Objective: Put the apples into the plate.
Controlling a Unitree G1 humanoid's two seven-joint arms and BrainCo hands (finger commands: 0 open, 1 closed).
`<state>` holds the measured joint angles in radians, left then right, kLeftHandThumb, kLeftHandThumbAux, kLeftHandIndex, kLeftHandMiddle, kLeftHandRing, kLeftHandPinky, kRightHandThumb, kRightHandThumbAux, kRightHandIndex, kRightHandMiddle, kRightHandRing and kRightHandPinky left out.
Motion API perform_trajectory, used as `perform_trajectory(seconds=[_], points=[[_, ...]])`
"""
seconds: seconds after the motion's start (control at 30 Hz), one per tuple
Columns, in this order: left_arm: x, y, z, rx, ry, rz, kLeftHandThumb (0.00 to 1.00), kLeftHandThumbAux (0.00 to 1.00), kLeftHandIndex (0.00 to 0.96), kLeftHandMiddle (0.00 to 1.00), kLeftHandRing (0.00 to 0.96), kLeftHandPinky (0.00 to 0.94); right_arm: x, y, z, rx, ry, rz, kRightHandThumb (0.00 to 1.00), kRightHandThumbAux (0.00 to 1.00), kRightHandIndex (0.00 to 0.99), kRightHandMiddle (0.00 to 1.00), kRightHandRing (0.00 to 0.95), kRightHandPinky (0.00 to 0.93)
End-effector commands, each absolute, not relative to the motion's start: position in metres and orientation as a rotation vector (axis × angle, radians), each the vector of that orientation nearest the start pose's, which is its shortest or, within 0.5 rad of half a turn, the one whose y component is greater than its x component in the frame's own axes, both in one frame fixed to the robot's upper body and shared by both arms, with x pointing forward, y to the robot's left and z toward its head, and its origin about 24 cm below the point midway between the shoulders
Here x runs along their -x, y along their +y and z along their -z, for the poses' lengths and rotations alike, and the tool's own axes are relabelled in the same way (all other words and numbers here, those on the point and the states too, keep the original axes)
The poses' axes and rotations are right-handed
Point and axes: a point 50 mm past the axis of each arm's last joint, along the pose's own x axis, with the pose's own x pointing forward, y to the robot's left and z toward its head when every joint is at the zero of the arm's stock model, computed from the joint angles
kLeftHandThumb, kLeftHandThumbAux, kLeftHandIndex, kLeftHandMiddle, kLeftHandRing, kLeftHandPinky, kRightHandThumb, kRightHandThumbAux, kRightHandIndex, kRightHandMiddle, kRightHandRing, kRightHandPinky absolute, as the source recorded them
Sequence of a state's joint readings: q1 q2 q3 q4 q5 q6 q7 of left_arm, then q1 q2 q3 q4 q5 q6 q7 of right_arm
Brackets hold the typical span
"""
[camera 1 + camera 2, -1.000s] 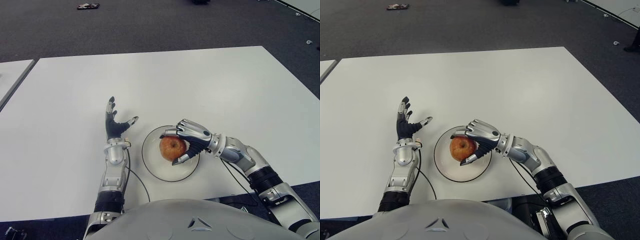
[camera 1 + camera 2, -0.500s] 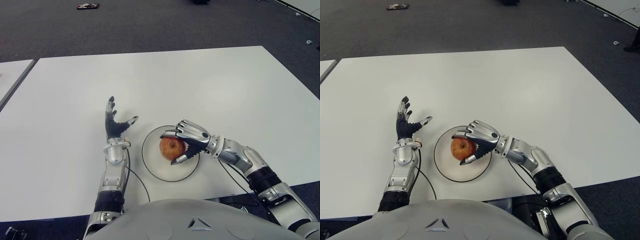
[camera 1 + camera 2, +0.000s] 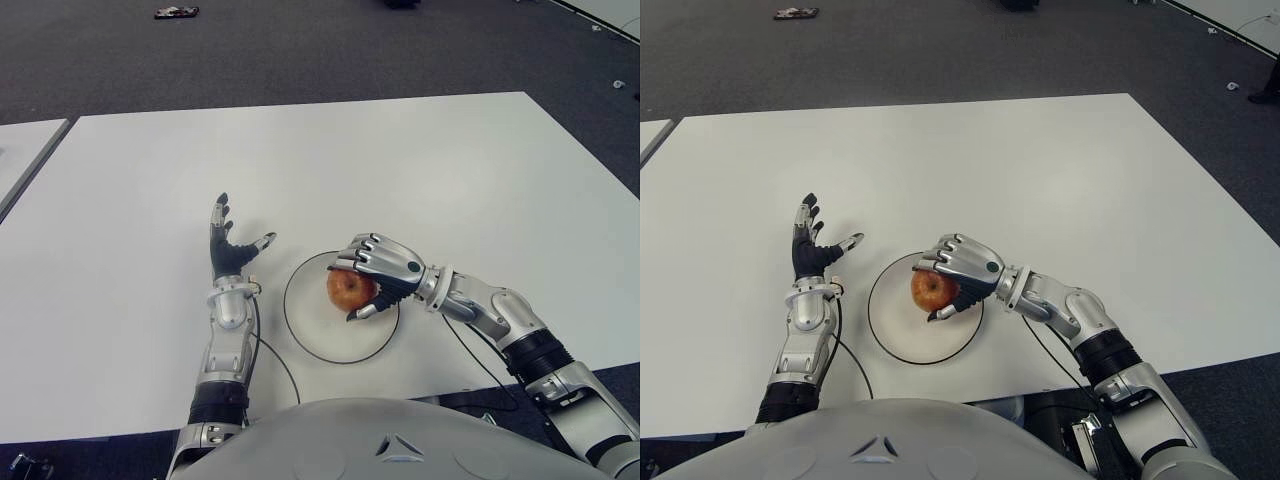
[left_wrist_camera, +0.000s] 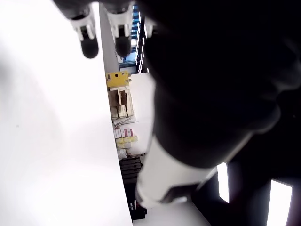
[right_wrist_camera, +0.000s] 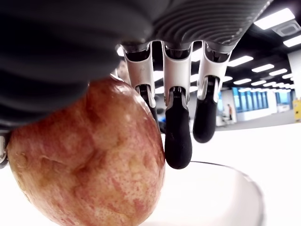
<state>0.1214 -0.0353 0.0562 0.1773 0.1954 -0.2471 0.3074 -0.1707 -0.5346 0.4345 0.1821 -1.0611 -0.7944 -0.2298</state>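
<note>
A red-yellow apple point(image 3: 346, 289) is over the white plate point(image 3: 320, 345) near the table's front edge. My right hand point(image 3: 374, 268) comes in from the right and is opening around the apple, fingers curled over its top and thumb under its near side. In the right wrist view the apple point(image 5: 89, 160) fills the palm, the fingers point(image 5: 178, 141) reach past it, and the plate point(image 5: 225, 174) lies below. Whether the apple touches the plate is not clear. My left hand point(image 3: 230, 250) shows just left of the plate, open, fingers spread and holding nothing.
The white table point(image 3: 400, 170) stretches wide behind and to both sides of the plate. A thin black cable point(image 3: 275, 355) runs by my left forearm. A second table's edge point(image 3: 25, 150) shows at far left. A small dark object point(image 3: 176, 12) lies on the grey floor beyond.
My right hand has shifted slightly toward the far right of the plate, carrying the apple with it. The left hand has not moved.
</note>
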Motion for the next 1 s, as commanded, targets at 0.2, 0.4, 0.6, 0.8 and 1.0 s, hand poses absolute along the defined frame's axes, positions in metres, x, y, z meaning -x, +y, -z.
perform_trajectory(seconds=[0.2,0.4,0.6,0.8,1.0], points=[[-0.2202,0.1722,0.0027,-0.178,0.042,-0.342,0.004,0.592,0.0,0.0,0.0,0.0,-0.2241,-0.1104,-0.043,1.292,-0.911,-0.829,0.212,0.252,0.001,0.001,0.001,0.0],[-0.2202,0.1728,0.003,-0.184,0.041,-0.341,0.002,0.592,0.0,0.0,0.0,0.003,-0.2259,-0.1104,-0.0465,1.298,-0.939,-0.832,0.203,0.194,0.0,0.0,0.0,0.0],[-0.2212,0.1734,0.0032,-0.181,0.036,-0.34,0.0,0.585,0.0,0.0,0.0,0.001,-0.227,-0.1101,-0.0477,1.301,-0.965,-0.826,0.171,0.177,0.0,0.0,0.0,0.0],[-0.2217,0.1738,0.0032,-0.177,0.033,-0.341,0.0,0.58,0.0,0.0,0.0,0.0,-0.2281,-0.1101,-0.0491,1.315,-0.988,-0.824,0.144,0.182,0.0,0.0,0.0,0.0],[-0.2223,0.1738,0.0027,-0.18,0.029,-0.342,0.0,0.569,0.0,0.0,0.0,0.003,-0.2289,-0.11,-0.0501,1.326,-1.006,-0.824,0.126,0.196,0.0,0.0,0.0,0.0]])
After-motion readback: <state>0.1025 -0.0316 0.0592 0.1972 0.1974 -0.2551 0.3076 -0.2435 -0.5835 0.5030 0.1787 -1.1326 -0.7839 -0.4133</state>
